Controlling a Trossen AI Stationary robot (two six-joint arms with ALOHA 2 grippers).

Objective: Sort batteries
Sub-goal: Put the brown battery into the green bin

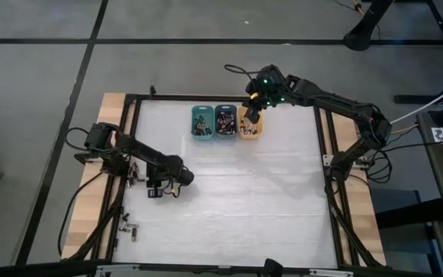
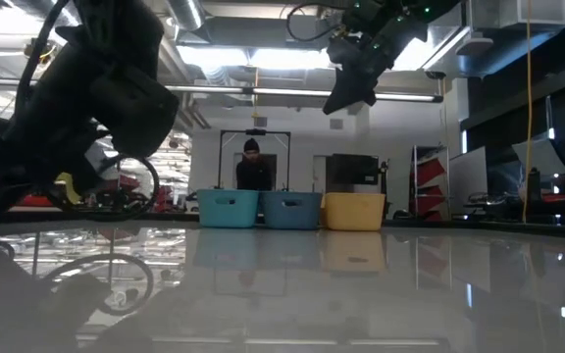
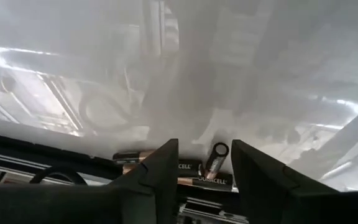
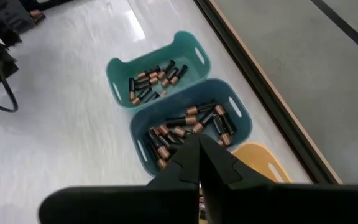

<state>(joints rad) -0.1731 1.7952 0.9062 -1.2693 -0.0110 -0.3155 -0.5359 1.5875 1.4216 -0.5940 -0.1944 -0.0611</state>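
the white bench (image 1: 237,200) fills the middle of the high view inside its dark frame, and i work it with two dark arms. my right arm reaches in from about three o'clock toward the bench's twelve o'clock edge, where three small bins sit touching in a row: the teal bin (image 1: 201,121), the blue bin (image 1: 225,121) and the orange bin (image 1: 251,125). my right claw (image 1: 254,106) hangs in the air above the orange bin, at the right end of the row, its fingers pressed together with nothing between them; the low view shows it high over the bins. my left arm lies low at about nine o'clock, by the bench's left side, and my left claw (image 3: 204,163) sits close to the surface with its fingers (image 3: 160,168) partly spread. between and just beyond those fingers lie a few batteries (image 3: 216,155) near the frame rail, one pointing end-on toward me, others lying crosswise with coppery bands; whether the fingers touch any of them i cannot tell. more batteries fill the bins: a small heap (image 4: 151,81) in the teal bin and a bigger heap (image 4: 188,124) in the blue one. far behind the bench, at twelve o'clock, a person (image 2: 254,169) stands in the room.
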